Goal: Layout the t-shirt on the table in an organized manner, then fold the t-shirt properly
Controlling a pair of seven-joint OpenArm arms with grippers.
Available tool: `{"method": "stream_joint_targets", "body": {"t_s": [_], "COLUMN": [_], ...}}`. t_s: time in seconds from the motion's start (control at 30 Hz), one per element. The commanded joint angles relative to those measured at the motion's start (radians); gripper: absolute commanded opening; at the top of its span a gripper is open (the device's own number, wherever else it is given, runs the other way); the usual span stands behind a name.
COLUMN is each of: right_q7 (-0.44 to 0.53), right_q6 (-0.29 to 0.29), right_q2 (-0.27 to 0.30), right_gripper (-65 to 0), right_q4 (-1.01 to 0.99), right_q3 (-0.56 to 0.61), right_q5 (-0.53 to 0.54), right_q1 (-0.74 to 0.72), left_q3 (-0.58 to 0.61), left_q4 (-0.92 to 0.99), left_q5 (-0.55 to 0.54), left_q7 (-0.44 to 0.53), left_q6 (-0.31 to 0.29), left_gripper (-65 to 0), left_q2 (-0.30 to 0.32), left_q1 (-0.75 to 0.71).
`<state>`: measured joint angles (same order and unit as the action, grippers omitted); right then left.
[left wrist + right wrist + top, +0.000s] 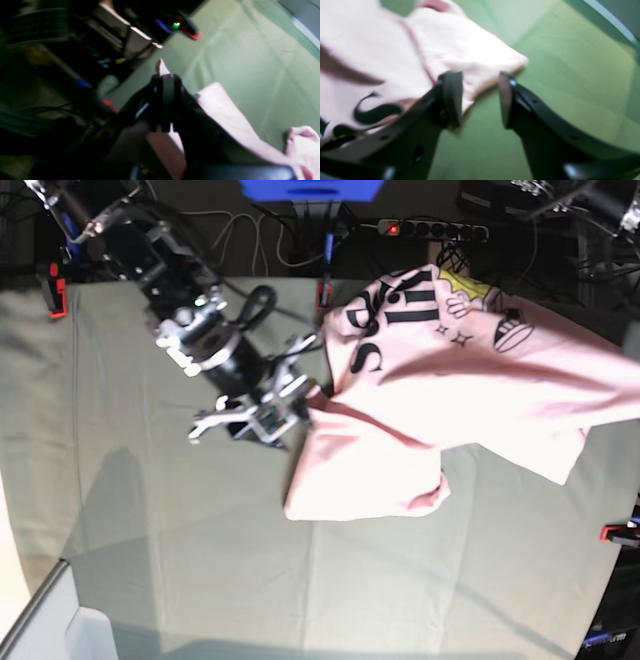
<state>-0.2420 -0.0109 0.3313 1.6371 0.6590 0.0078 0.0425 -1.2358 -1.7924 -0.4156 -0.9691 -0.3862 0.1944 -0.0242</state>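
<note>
The pale pink t-shirt [470, 390] lies crumpled across the right half of the table [150, 560], print side up, with black letters and a yellow figure near the far edge. Its right side stretches off past the base view's right edge. My right gripper [305, 408] is at the shirt's left edge. In the right wrist view this gripper [480, 100] is open, a corner of the t-shirt [475, 57] lying just beyond and under one finger [451, 97]. My left gripper [165, 80] is shut on the t-shirt [225, 107], a pink tip poking out past the fingers.
Red clamps [57, 290] [618, 532] [323, 292] hold the table cloth at its edges. A power strip [430, 227] and cables lie behind the far edge. A grey bin [60, 620] stands at the near left corner. Dark equipment fills the left of the left wrist view.
</note>
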Motion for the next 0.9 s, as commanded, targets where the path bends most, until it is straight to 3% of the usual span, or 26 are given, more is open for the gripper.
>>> {"method": "stream_joint_targets", "body": {"t_s": [0.0,0.23,0.7,0.77,0.87], "right_q7": [0.020,0.026,0.030,0.030,0.030], "right_q6": [0.004,0.004,0.004,0.004,0.004], "right_q2": [-0.014,-0.060,-0.120,-0.133,-0.148], "right_gripper": [-36.2,-28.5,-28.5,-30.1,-39.3], "right_q4": [-0.007,-0.153,-0.320,-0.351,-0.438], "right_q3": [0.014,0.060,0.060,0.071,0.069], "right_q5": [-0.002,-0.007,-0.007,-0.007,-0.007], "right_q1": [-0.025,-0.039,-0.117,-0.125,-0.166], "left_q3": [-0.006,-0.011,-0.008,-0.006,-0.003], "left_q4": [-0.013,-0.020,-0.019,-0.016,-0.013], "left_q5": [-0.012,-0.018,-0.012,-0.012,-0.012], "left_q7": [0.020,0.029,0.029,0.029,0.029], "left_q6": [-0.003,-0.007,-0.006,-0.004,-0.003], "left_gripper": [-64.8,-64.8,-64.8,-64.8,-64.8], "left_q2": [0.023,0.020,0.015,0.015,0.015], "left_q1": [0.005,-0.036,-0.039,-0.036,-0.033]}}
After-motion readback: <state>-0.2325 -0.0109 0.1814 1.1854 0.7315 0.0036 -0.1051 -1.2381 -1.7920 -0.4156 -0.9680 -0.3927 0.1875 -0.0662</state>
